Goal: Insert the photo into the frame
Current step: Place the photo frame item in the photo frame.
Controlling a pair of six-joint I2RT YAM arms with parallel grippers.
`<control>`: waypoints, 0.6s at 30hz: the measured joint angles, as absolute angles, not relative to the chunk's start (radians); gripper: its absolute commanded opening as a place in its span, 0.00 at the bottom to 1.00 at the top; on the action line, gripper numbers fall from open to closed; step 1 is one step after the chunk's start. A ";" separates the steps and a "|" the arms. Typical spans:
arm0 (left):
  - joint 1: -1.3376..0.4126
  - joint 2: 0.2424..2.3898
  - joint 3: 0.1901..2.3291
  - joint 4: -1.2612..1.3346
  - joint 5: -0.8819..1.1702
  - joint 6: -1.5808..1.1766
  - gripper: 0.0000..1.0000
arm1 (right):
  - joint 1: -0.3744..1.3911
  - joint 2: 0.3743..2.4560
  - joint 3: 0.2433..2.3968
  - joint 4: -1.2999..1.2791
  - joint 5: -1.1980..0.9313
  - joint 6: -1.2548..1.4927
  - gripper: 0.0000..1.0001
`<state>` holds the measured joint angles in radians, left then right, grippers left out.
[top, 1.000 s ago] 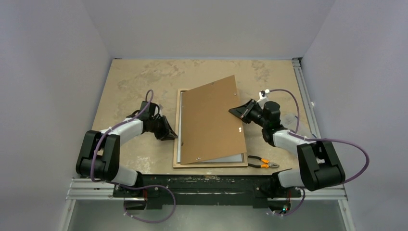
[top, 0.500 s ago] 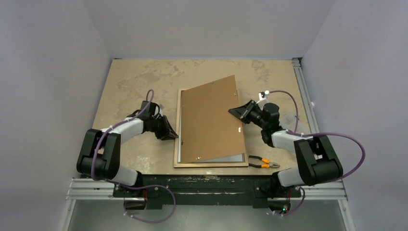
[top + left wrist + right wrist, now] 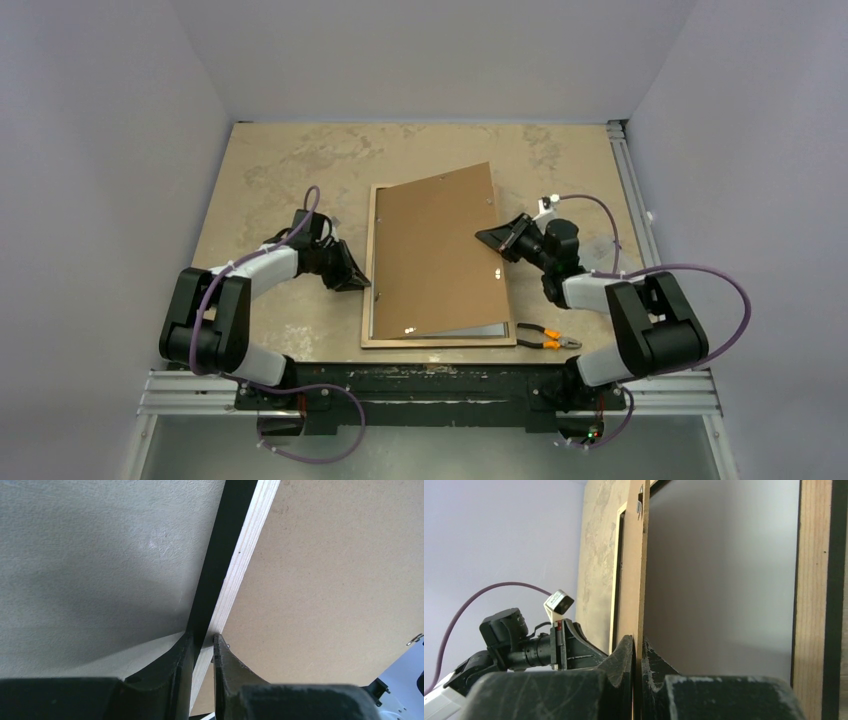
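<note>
Over the bench [image 3: 280,170], left tool [image 3: 202,639] is pinching the frame [image 3: 440,342], right tool [image 3: 638,647] the backing board [image 3: 435,250]; closing likely needs squaring.

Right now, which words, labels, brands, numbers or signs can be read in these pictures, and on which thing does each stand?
None can be read.
The brown board, the frame and the pliers bear no visible writing.
The small white block in the right wrist view is too small to show any marking.
</note>
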<state>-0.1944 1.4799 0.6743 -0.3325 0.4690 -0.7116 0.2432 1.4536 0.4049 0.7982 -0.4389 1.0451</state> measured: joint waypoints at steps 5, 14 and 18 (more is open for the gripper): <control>-0.194 1.480 0.674 -0.332 0.469 -0.712 0.06 | 0.242 1.479 0.398 0.822 -0.439 1.055 0.00; -0.194 1.480 0.674 -0.331 0.469 -0.712 0.06 | 0.266 1.488 0.379 0.859 -0.413 1.063 0.00; -0.190 1.480 0.675 -0.334 0.468 -0.710 0.06 | 0.273 1.506 0.377 0.871 -0.402 1.060 0.07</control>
<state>-0.1902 1.4796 0.6754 -0.3336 0.4683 -0.7101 0.2733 1.5059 0.3771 0.8715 -0.4015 1.0595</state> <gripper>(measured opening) 0.167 0.008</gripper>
